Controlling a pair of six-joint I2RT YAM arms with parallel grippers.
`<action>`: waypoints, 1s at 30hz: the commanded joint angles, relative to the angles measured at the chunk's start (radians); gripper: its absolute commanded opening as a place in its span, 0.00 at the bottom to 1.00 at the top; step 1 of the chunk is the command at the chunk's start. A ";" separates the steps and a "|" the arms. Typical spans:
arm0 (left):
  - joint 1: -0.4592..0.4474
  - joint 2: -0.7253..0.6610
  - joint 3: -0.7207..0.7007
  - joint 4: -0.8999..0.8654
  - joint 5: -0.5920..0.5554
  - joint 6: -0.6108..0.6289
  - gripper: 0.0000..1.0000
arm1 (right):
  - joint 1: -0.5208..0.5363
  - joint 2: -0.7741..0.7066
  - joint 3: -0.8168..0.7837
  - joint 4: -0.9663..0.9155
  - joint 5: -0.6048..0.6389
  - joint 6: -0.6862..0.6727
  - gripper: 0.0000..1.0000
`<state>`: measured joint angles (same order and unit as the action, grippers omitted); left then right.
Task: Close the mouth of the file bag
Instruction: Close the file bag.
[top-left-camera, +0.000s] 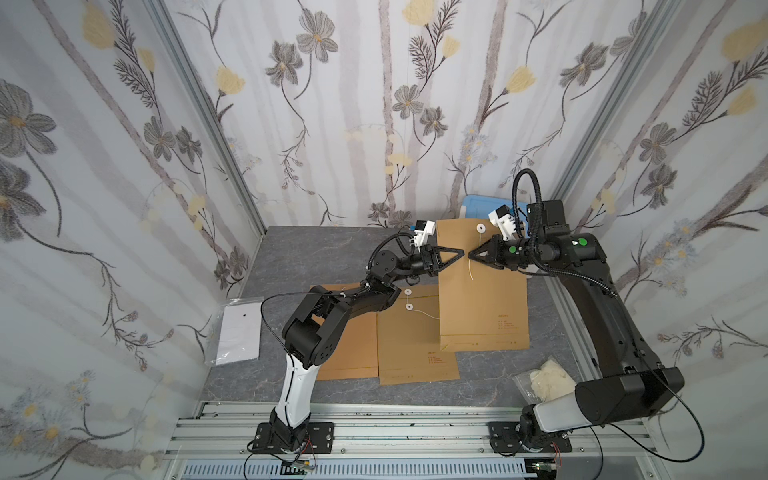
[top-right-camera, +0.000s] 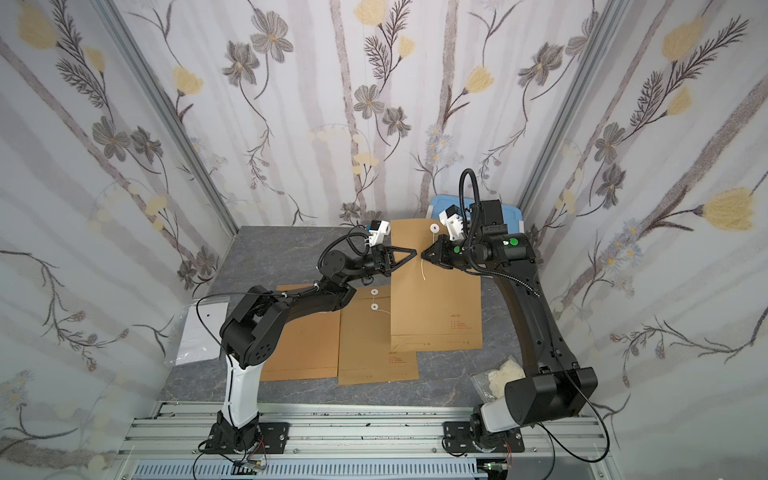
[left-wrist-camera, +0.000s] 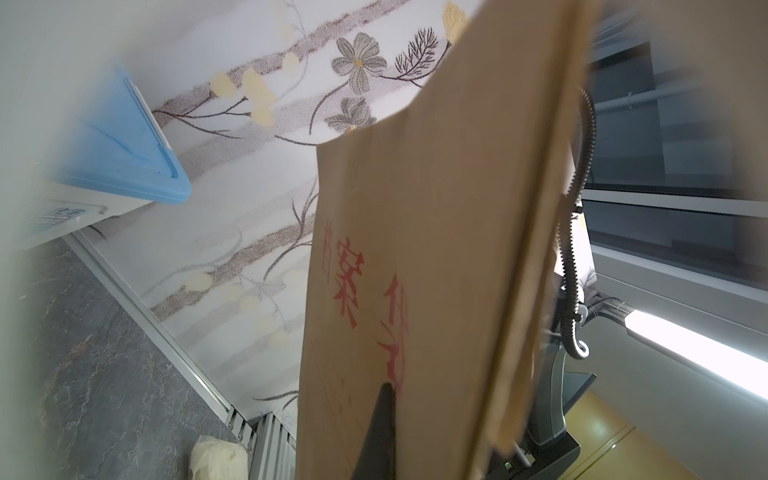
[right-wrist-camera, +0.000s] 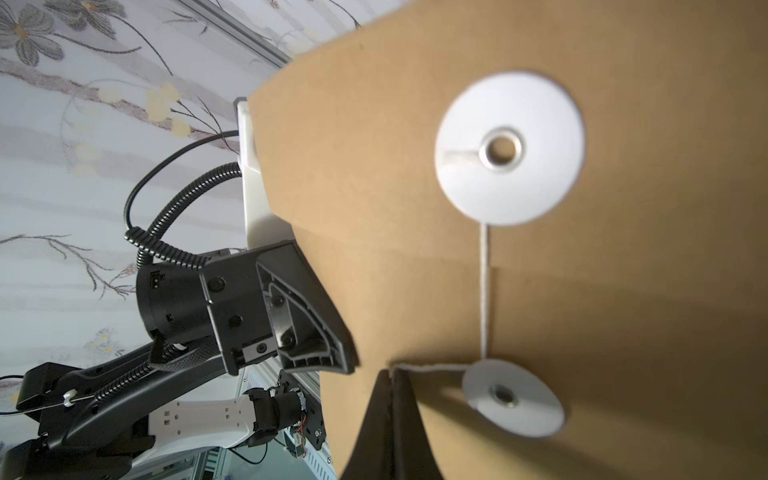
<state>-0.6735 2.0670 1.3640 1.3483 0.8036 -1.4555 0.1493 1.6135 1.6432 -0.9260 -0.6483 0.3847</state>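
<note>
File bag (top-left-camera: 484, 299), centre-right of frame, runs lengthwise upward, its edge clamped by the left end effector (top-left-camera: 460, 252). The right end effector (top-left-camera: 470, 254) pinches the string (right-wrist-camera: 485, 291) just beside the lower disc (right-wrist-camera: 513, 399).

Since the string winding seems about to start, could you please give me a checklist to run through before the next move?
1. Left gripper shut on the edge of the file bag: ok.
2. Right gripper shut on the string: ok.
3. String runs from the upper disc down to the lower disc: ok.
4. String wrapped fully round the lower disc: cannot tell.
5. Loose tail hangs free below the right gripper: ok.
</note>
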 joint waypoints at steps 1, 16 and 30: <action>-0.001 -0.018 0.011 0.063 -0.006 -0.019 0.00 | -0.002 -0.055 -0.092 0.136 -0.010 0.033 0.00; -0.002 -0.032 -0.005 0.063 -0.013 -0.014 0.00 | -0.107 -0.154 -0.293 0.273 -0.083 0.061 0.00; -0.021 0.017 0.067 0.063 -0.021 -0.012 0.00 | -0.053 -0.207 -0.444 0.435 -0.133 0.174 0.00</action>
<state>-0.6899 2.0869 1.4029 1.3415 0.8013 -1.4551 0.0937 1.4075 1.2240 -0.5362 -0.7528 0.5316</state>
